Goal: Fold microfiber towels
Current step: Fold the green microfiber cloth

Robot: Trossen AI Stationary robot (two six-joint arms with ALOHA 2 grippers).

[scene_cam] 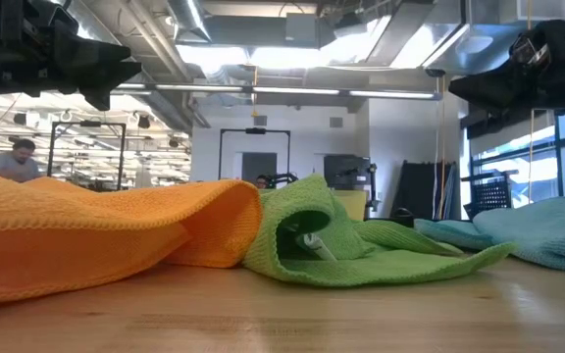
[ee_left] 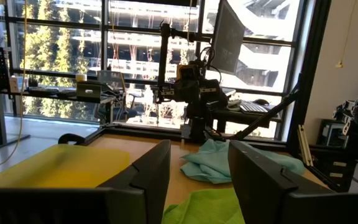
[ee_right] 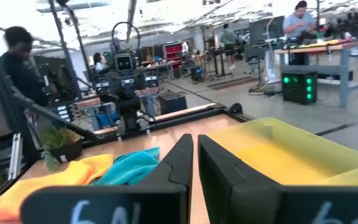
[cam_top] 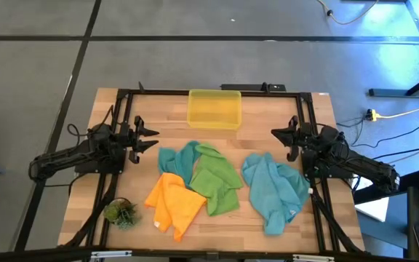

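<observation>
Status: folding has not begun on any cloth visible. All four microfiber towels lie crumpled and unfolded on the wooden surface (cam_top: 268, 222).

The orange towel (cam_top: 173, 204) sits bunched toward the front left, overlapping the green towel (cam_top: 215, 182) at centre. One teal towel (cam_top: 177, 161) lies partly under both of these, behind them. The second teal towel (cam_top: 275, 191) lies apart to the right, in a rumpled heap. From table height, the orange and green cloths show raised folds and loose edges; none is laid flat.

The left pincer (cam_top: 148, 138) hangs above the surface at the left, behind the pile, its fingers parted with a clear gap and holding nothing. The right pincer (cam_top: 281, 135) hangs at the right, behind the separate teal towel, its fingers drawn nearly together and holding nothing. Neither touches a cloth.

Judgement: the whole task remains, namely separating, spreading and folding each of the four cloths.

Surroundings: a yellow bin (cam_top: 214, 109) stands at the rear centre, clear of the cloths. A small plant tuft (cam_top: 120, 213) sits at the front left, just beside the orange towel; it could be snagged if that cloth is spread toward it. The overlap of three towels is the main obstruction; they likely need pulling apart first.
</observation>
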